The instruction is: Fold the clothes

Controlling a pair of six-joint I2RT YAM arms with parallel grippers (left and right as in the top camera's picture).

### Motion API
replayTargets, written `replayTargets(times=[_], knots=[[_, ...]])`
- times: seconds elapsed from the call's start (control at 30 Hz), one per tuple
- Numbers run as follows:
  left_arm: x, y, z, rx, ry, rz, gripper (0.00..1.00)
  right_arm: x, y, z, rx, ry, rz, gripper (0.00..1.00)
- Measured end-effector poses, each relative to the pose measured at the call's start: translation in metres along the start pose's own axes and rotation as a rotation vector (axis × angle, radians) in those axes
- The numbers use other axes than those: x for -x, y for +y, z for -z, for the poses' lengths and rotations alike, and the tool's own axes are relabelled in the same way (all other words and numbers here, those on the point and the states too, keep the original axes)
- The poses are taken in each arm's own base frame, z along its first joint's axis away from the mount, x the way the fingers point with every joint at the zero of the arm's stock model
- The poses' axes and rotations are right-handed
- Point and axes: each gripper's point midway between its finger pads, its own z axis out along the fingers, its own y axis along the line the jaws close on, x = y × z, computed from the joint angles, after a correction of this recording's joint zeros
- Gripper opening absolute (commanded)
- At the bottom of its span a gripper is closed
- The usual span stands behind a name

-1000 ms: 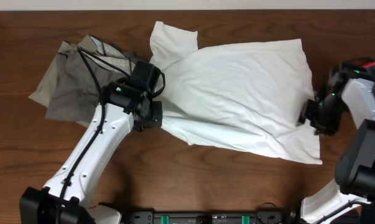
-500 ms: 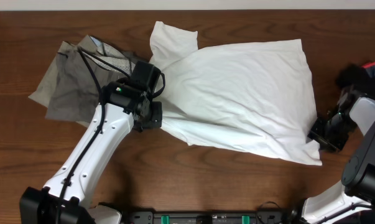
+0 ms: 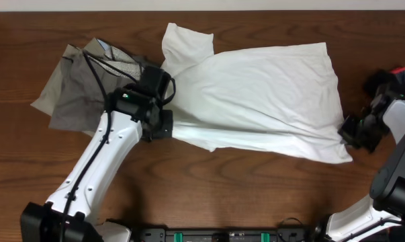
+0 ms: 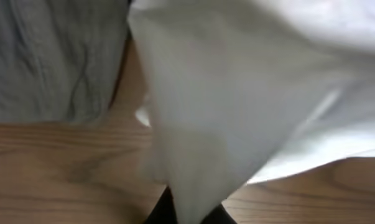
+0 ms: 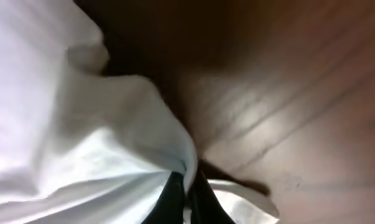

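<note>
So, both sets of jaws are pressed together on cloth right now. The left gripper (image 4: 187, 213) has a bunched bit of the white T-shirt (image 3: 262, 94) pinched between its dark fingertips, and the fabric fans up and away from that pinch. The right gripper (image 5: 186, 194) is doing the same at the shirt's opposite end, clamped on a thin fold at the corner.

My read on why: the two pinches sit at either end of the shirt's near edge, and that edge runs in a fairly straight line between them. The rest of the shirt lies flat on the far side with one sleeve poking out. Looks like a setup for carrying that edge over the body as a fold, and holding both ends would keep it from sagging in the middle.

The grey-khaki trousers (image 3: 74, 87) are in a rumpled heap just beside the shirt's sleeve end, partly under the left arm. I can't tell if they're tucked under the shirt or only touching it.

The surface is a dark brown wooden table (image 3: 242, 195) with visible grain and a bit of shine. Beyond the shirt's far edge there's only a narrow band of table and then a pale strip (image 3: 202, 4), so not much room to see.
</note>
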Motion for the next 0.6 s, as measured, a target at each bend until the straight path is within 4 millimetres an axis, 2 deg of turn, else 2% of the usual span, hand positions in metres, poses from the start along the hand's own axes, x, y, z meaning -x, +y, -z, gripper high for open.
replayTargets(times=[0.1, 0.27, 0.33, 0.57, 0.6], knots=[[0.004, 0.011, 0.000, 0.005, -0.003, 0.034, 0.07, 0.011, 0.003, 0.006, 0.014, -0.033, -0.003, 0.01], [0.020, 0.022, -0.001, -0.005, -0.055, 0.079, 0.09, 0.014, 0.008, 0.007, 0.046, -0.041, -0.001, 0.01], [0.031, 0.019, 0.000, -0.030, -0.096, 0.067, 0.06, 0.016, 0.011, 0.007, 0.060, -0.050, 0.002, 0.01], [0.075, 0.003, 0.009, -0.110, -0.273, 0.023, 0.06, 0.032, 0.024, 0.009, 0.129, -0.108, 0.012, 0.01], [0.079, 0.002, 0.009, -0.114, -0.290, 0.019, 0.08, 0.035, 0.027, 0.010, 0.146, -0.121, 0.015, 0.01]])
